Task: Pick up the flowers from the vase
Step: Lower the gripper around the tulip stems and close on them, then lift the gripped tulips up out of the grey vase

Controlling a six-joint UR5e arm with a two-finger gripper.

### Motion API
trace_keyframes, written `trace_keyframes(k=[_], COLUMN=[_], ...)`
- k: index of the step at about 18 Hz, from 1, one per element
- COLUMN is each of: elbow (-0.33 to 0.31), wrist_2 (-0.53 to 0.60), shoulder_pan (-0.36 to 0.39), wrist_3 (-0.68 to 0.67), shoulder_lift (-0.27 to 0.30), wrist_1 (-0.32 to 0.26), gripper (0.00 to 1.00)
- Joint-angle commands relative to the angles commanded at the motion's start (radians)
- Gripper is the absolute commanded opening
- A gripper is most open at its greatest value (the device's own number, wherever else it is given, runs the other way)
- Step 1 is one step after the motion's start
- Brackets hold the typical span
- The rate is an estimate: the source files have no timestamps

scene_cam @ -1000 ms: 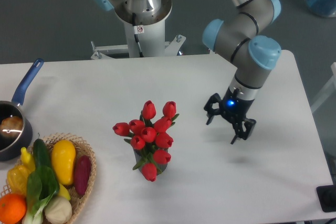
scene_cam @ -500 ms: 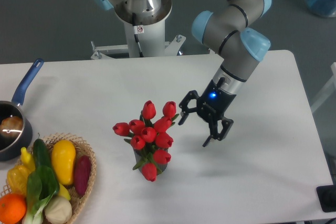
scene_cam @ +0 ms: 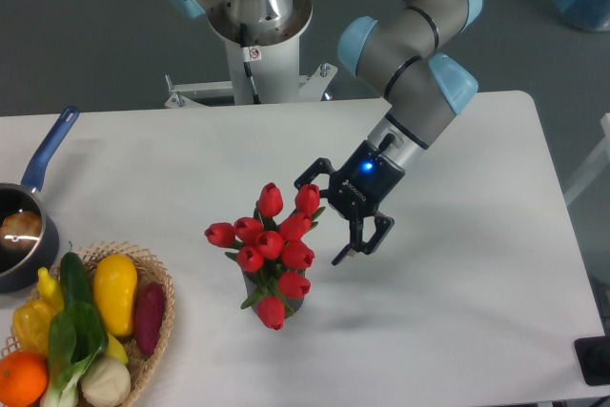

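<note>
Flowers (scene_cam: 271, 247): a bunch of red tulip buds with green stems and leaves is seen standing in the vase, near the middle of the table; the buds are spread from 9 o'clock round to 6 o'clock of the vase mouth.
Vase (scene_cam: 257, 290): a dark vessel is mostly hidden under the blooms; only a sliver of its wall is shown at the bunch's lower left. It is set on the table.
Gripper (scene_cam: 324, 216): it is held at 3 o'clock of the bunch, just beside the upper right bud, tilted toward the flowers. A blue light is lit on its body.
Jaws: they are spread wide apart, and nothing is held between them; one finger is seen at 12 o'clock of the right-hand buds, the other at 4 o'clock of them.
Contact: whether a fingertip touches a bud cannot be told.
Table (scene_cam: 477, 312): a white top is seen.
Saucepan (scene_cam: 24, 221): a blue-handled pan is placed at the left edge, well apart from the vase.
Basket (scene_cam: 157, 316): a wicker basket of fruit and vegetables is placed at 8 o'clock of the vase, near the front left corner.
</note>
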Motion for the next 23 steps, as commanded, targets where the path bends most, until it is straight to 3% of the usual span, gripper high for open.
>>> trace_keyframes(k=[4, 12, 19, 21, 23], elbow=[0.012, 0.012, 0.012, 0.012, 0.012], wrist_2=[-0.042, -0.078, -0.101, -0.120, -0.132], shoulder_pan=[-0.020, -0.064, -0.064, -0.060, -0.058], wrist_3=[-0.069, -0.075, -0.068, -0.069, -0.075], shoulder_lift=[0.005, -0.002, -0.006, -0.006, -0.005], wrist_1=[0.002, 0.005, 0.011, 0.012, 0.012], gripper=[1.00, 1.00, 0.28, 0.19, 0.18])
